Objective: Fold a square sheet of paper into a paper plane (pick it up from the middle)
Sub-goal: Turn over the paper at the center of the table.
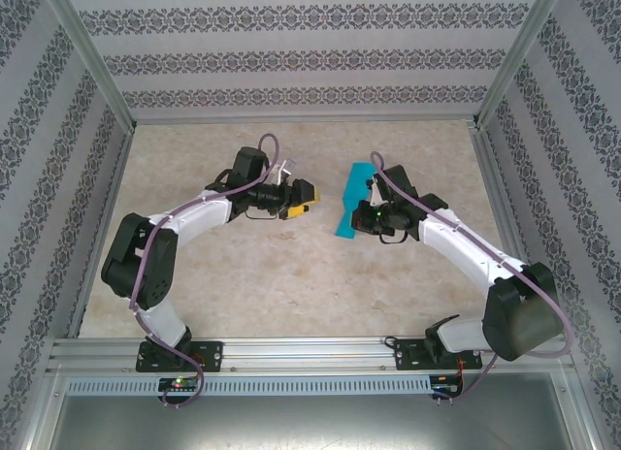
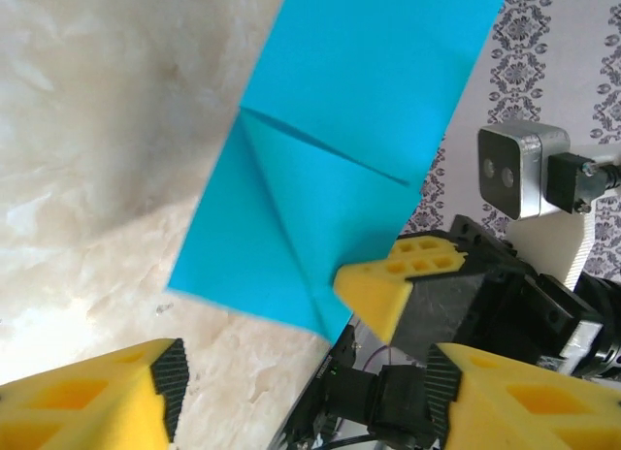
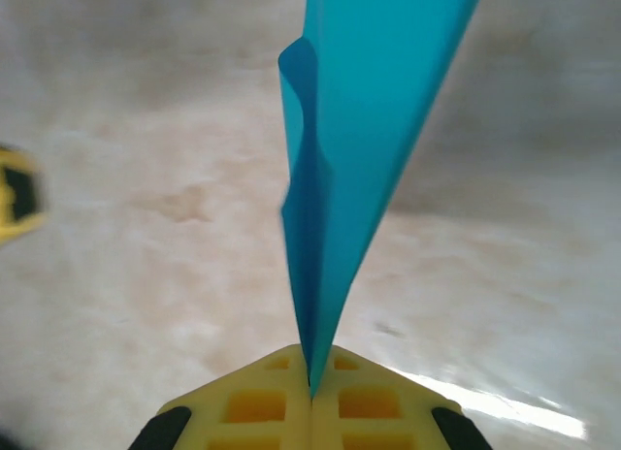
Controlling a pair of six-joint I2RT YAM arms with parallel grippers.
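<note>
The folded cyan-blue paper sheet stands clamped in the right hand, above the middle of the tabletop; the left hand sits just left of it, apart.

beige marbled tabletop, patterned walls, aluminium front rail

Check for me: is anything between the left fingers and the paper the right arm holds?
Nothing visible does. The open left fingers face the paper, pinched in the right fingers; just a gap over bare table between them.
</note>
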